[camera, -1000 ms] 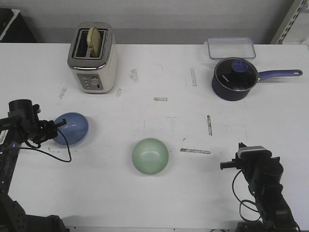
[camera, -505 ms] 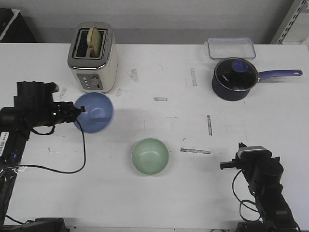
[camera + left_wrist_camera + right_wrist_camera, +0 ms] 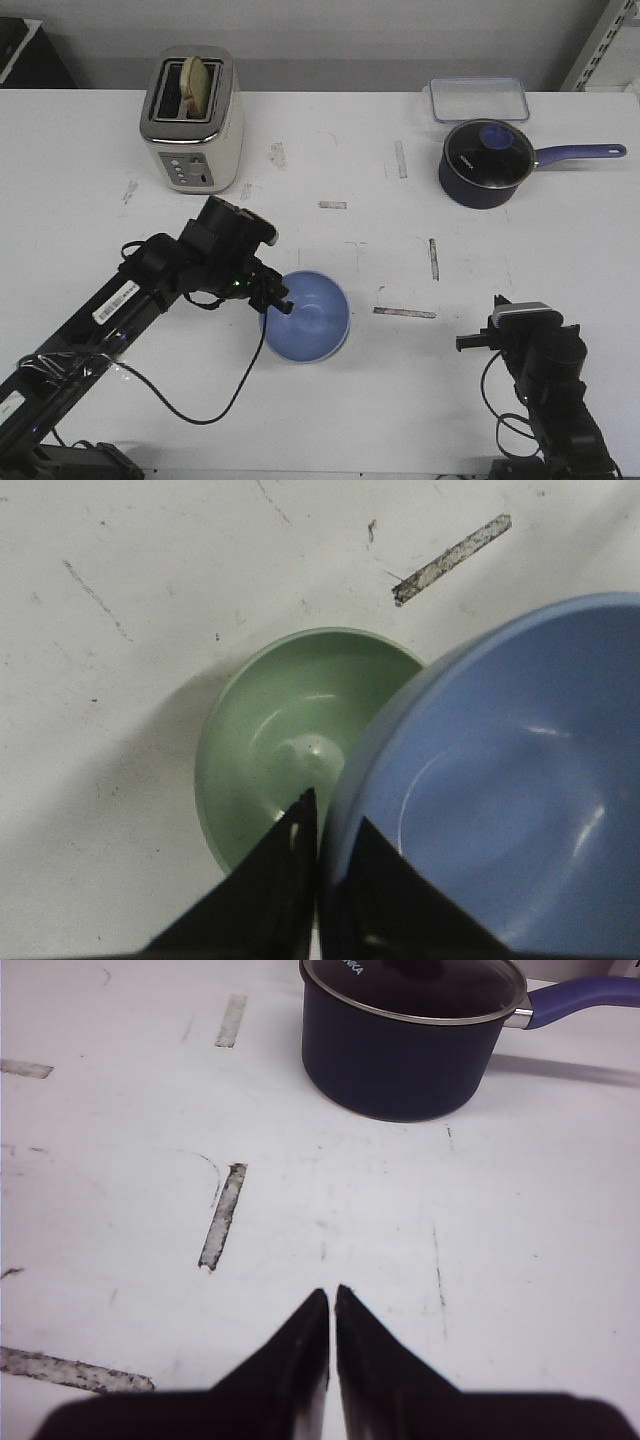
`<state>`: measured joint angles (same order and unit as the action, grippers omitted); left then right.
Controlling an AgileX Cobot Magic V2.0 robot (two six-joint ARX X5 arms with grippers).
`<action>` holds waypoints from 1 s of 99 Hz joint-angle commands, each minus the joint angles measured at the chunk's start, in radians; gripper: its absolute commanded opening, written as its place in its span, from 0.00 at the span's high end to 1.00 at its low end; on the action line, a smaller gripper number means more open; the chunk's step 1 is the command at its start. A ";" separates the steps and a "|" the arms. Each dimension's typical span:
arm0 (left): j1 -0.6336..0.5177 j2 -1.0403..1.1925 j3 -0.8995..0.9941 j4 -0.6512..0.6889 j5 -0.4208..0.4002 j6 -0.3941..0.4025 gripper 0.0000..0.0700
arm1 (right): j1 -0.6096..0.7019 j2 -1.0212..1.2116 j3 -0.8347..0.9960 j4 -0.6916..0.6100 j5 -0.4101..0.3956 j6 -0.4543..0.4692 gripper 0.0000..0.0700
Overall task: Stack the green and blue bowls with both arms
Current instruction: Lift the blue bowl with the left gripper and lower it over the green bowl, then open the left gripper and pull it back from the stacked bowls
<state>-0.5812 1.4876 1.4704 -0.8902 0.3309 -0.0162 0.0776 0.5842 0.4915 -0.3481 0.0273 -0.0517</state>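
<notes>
Front view shows the left claw (image 3: 285, 304) clamped on the blue bowl's (image 3: 306, 316) rim, holding it mid-worktop (image 3: 400, 240) over the green bowl (image 3: 285, 730) — overlapping, contact unclear — while the right claw (image 3: 331, 1305) sits pinched shut, empty, near the table's front edge.

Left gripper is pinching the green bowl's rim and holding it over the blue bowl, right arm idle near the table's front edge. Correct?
Not quite: the colours are swapped. The left gripper is pinching the rim of the blue bowl and holding it over the green bowl, as the left wrist view shows. The right gripper is shut on nothing near the table's front edge, as you said.
</notes>
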 commanded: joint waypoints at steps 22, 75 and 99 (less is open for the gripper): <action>-0.023 0.129 0.015 0.005 -0.047 0.016 1.00 | 0.002 0.006 0.005 0.011 -0.001 0.010 1.00; -0.025 0.174 0.015 0.017 -0.051 0.016 0.65 | 0.002 0.006 0.005 0.011 -0.001 0.010 1.00; -0.028 0.174 0.017 0.017 -0.051 -0.004 0.06 | 0.002 0.006 0.005 0.011 -0.001 0.010 1.00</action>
<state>-0.5999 1.6436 1.4704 -0.8745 0.2779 -0.0143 0.0776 0.5842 0.4915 -0.3481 0.0269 -0.0517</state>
